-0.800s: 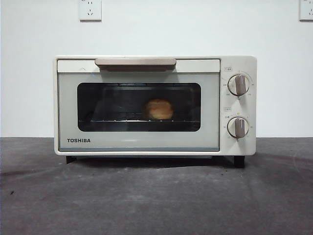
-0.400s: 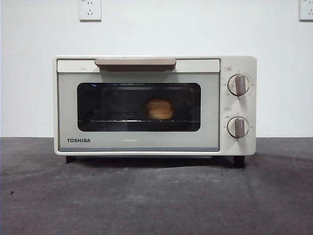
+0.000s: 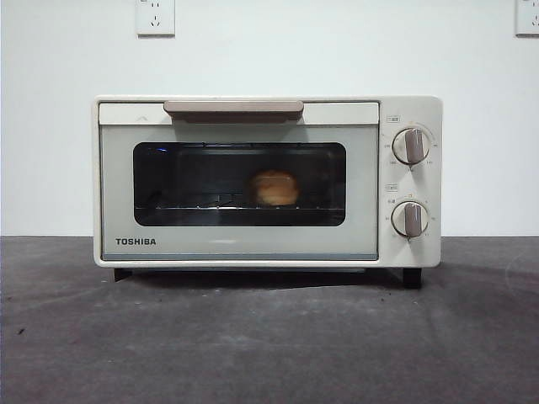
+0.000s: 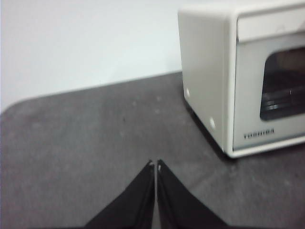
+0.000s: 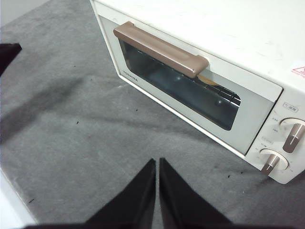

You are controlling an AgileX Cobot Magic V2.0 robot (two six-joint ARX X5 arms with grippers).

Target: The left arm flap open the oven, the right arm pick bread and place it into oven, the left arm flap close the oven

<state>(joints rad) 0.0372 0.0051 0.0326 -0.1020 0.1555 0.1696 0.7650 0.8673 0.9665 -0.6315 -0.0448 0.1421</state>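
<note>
Front view: bread (image 3: pixel 274 188) sat on rack inside shut TOSHIBA oven (image 3: pixel 265 180). Left gripper (image 4: pixel 156 163) & right gripper (image 5: pixel 157 161) both pinched closed, empty, clear of oven. Best just to hold off; door's flush.

A dark grey, felt-like tabletop (image 3: pixel 269 337) stretches across the foreground, its matted surface mottled with paler scuffs and a few small dark specks. Behind it rises a plain white wall (image 3: pixel 50 151), meeting the tabletop's far edge in a straight line. Two white wall sockets sit high on that wall: one (image 3: pixel 155 17) towards the left, the other (image 3: pixel 527 17) cut off by the right edge of the front view.
</note>
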